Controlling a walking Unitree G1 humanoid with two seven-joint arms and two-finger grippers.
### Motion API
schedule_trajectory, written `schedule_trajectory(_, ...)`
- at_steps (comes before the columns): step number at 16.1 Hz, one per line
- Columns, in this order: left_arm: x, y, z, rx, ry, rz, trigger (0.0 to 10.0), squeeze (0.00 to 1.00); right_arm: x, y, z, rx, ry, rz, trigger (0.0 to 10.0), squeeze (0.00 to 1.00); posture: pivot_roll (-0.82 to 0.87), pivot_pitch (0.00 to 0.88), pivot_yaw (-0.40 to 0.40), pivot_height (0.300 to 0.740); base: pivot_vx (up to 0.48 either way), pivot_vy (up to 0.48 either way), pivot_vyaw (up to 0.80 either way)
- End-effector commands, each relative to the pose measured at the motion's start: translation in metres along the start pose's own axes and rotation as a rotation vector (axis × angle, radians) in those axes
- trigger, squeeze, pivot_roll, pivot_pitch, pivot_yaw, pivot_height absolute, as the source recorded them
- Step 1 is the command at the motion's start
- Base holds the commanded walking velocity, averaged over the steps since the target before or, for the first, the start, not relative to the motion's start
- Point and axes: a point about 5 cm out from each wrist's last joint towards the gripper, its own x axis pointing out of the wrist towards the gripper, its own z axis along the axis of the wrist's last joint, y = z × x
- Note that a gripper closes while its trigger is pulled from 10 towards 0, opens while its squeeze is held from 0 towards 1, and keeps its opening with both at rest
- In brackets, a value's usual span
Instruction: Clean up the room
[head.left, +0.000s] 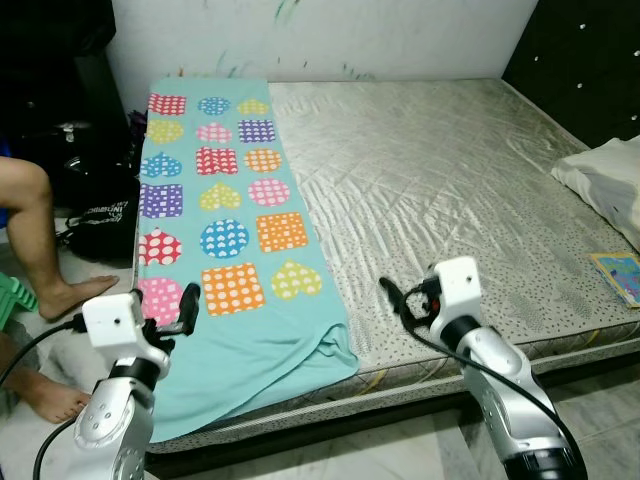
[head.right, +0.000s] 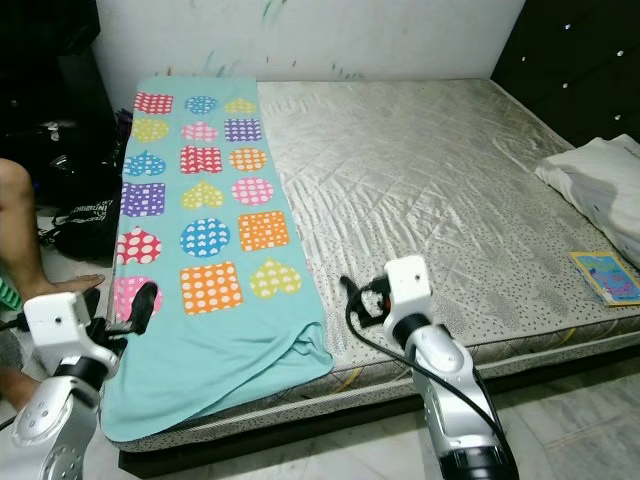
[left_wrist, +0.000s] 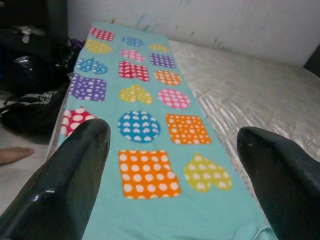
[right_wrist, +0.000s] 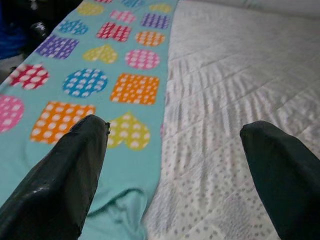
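1. Blanket spread flat along the robot's-left side of the bed, near end draped over the mattress edge and bunched into a fold at its near corner.
2. Made of soft teal fleece, printed with rows of dotted hearts, circles and squares in orange, pink, blue, yellow, red and purple.
3. Laid over a bare mattress of shiny grey quilted fabric, wrinkled beside the blanket's long edge.
4. Flanked on the far right by a white pillow with a small colourful booklet near it at the mattress edge.
5. Bordered on the left by a black bag on the floor and a person's bare leg and foot; scribbled white wall behind.
6. Left hand open, fingers spread, poised over the blanket's near left part.
7. Right hand open too, above bare mattress just right of the blanket's bunched corner, not touching it.
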Motion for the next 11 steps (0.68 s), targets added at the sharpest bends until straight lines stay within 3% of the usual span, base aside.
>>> schedule_trajectory(1,-0.005,0.006,-0.001,0.034,0.01,0.01,10.0,0.0,-0.006,-0.002,0.001,-0.006,0.006,0.027,10.0,0.0,-0.02,0.091,-0.088,0.74,0.0,0.0,0.0)
schedule_trajectory(4,-0.013,0.012,-0.006,0.053,0.026,0.024,10.0,0.0,-0.019,-0.005,-0.008,-0.009,0.033,0.036,10.0,0.0,-0.02,0.097,-0.088,0.74,0.0,0.0,0.0)
schedule_trajectory(11,-0.01,0.007,-0.002,0.057,0.014,0.006,10.0,0.0,-0.018,-0.003,-0.006,0.006,0.025,0.031,10.0,0.0,-0.02,0.101,-0.075,0.74,0.0,0.0,0.0)
